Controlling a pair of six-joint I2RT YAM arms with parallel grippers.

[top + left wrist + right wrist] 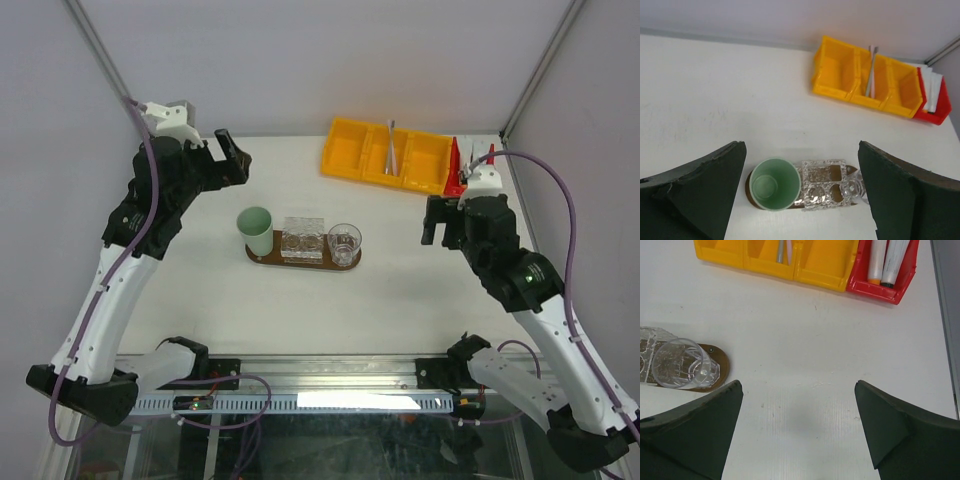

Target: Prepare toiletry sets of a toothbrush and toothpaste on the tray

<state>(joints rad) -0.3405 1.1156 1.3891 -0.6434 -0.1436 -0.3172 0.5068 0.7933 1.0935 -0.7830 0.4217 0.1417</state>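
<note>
The dark-brown tray (262,258) lies mid-table and carries a mint-green cup (256,228), a clear textured holder (303,238) and a clear glass (344,243). Slim pale toothbrushes (392,150) stand in the yellow bin's middle compartment. White toothpaste tubes (885,260) lie in the red bin. My left gripper (228,158) hangs open above the table, behind and left of the tray; its wrist view looks down on the cup (774,184) and tray (751,192). My right gripper (432,222) is open over bare table, right of the tray (720,365). Neither holds anything.
The yellow divided bin (350,150) and the small red bin (455,175) sit side by side at the back right, near the frame post. Grey walls close off the back and both sides. The arm bases stand along the near edge.
</note>
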